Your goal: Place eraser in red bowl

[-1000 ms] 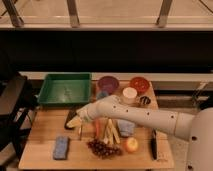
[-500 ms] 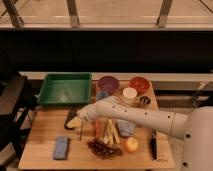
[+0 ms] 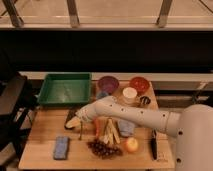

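Little is changed over the last second: the gripper point(image 3: 75, 122) is kept at the same spot on the left part of the table point(image 3: 45, 136), just below the tray point(image 3: 65, 89), and only a slight settling of the arm is seen. The eraser point(image 3: 69, 115) is taken to be the dark block at the gripper's upper left side. Whether it is touched or merely just beside cannot be told. The gripper is part open, and whether anything is held in it cannot be told either. The eraser appears to lie on the table and is not seen raised.

The red bowl point(image 3: 140, 85) is found at the right end of the back row, well apart from the gripper, with the purple bowl point(image 3: 108, 84) and the cup point(image 3: 130, 95) between the two. No eraser is seen in it.

From this stillness the grasp is judged to be the step in hand, and the carry is judged not yet begun, so most of the task is left. A lift and a long reach to the right and back are called for next. The cup could be clipped on that path, and so flat a block could be dropped if it is gripped poorly.
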